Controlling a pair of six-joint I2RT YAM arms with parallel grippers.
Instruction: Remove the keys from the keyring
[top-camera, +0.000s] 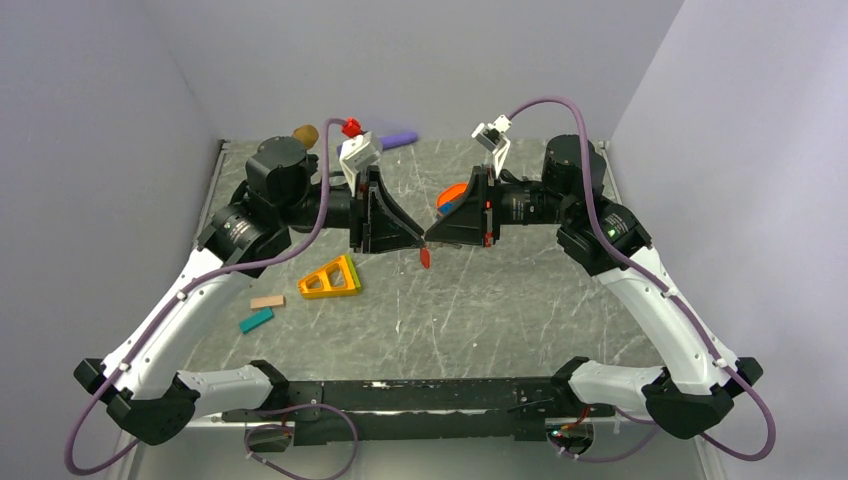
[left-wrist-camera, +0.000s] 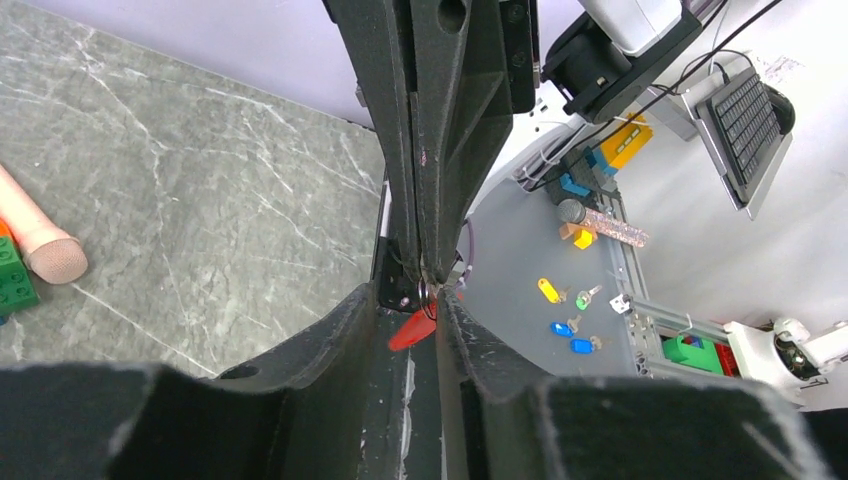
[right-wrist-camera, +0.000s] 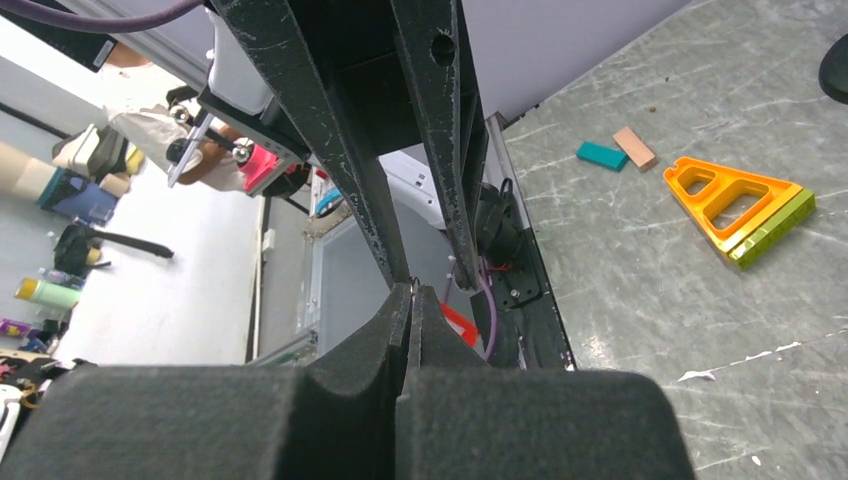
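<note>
My two grippers meet tip to tip above the middle of the table. The right gripper (top-camera: 432, 240) is shut, pinching a thin metal keyring (right-wrist-camera: 413, 284) at its fingertips (right-wrist-camera: 412, 295). The small red key piece (top-camera: 425, 258) hangs below the tips. In the left wrist view the red piece (left-wrist-camera: 412, 330) lies in the gap between my left fingers, with the ring (left-wrist-camera: 425, 293) against the right-hand finger. The left gripper (top-camera: 415, 240) shows a narrow gap between its fingers (left-wrist-camera: 410, 295). The red piece also shows in the right wrist view (right-wrist-camera: 458, 325), partly hidden.
An orange triangle frame with a green edge (top-camera: 333, 279), a tan block (top-camera: 267, 301) and a teal block (top-camera: 256, 320) lie front left. An orange loop with a blue block (top-camera: 452, 196) lies behind the right gripper. A purple piece (top-camera: 398, 139) lies at the back.
</note>
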